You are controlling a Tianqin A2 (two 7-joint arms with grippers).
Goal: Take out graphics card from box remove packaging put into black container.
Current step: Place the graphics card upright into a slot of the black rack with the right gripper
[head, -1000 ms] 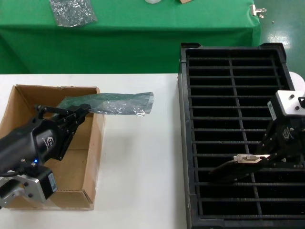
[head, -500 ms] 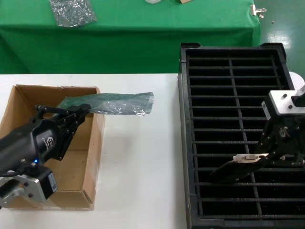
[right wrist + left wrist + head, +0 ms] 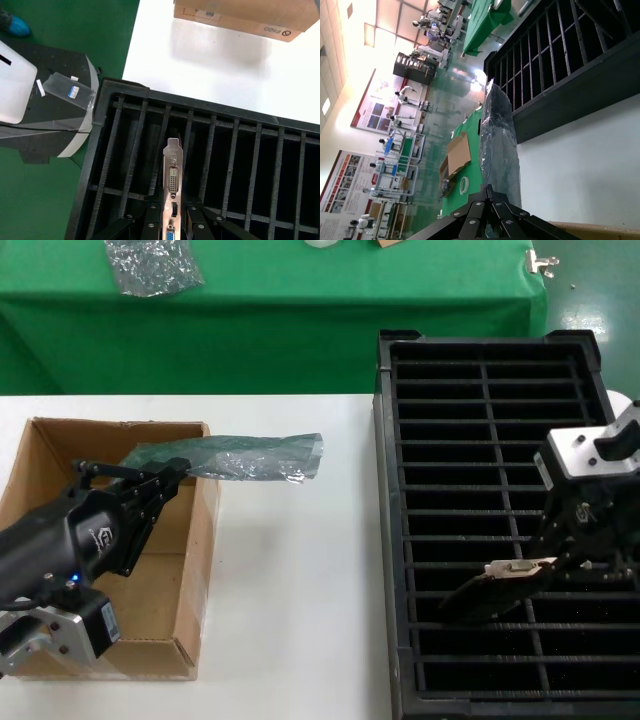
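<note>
Your graphics card (image 3: 497, 586) sits at the lower right of the head view, tilted over the slots of the black tray (image 3: 480, 360), with your right tool (image 3: 560, 565) closed on its silver bracket end; the right wrist view shows the fingers (image 3: 150, 222) pinching either side of the bracket. At the left of the frame your left tool (image 3: 170, 472) is closed on one end of the silver bag (image 3: 235, 457), which stretches out from above the cardboard box (image 3: 40, 455) over the white tabletop (image 3: 300, 590).
</note>
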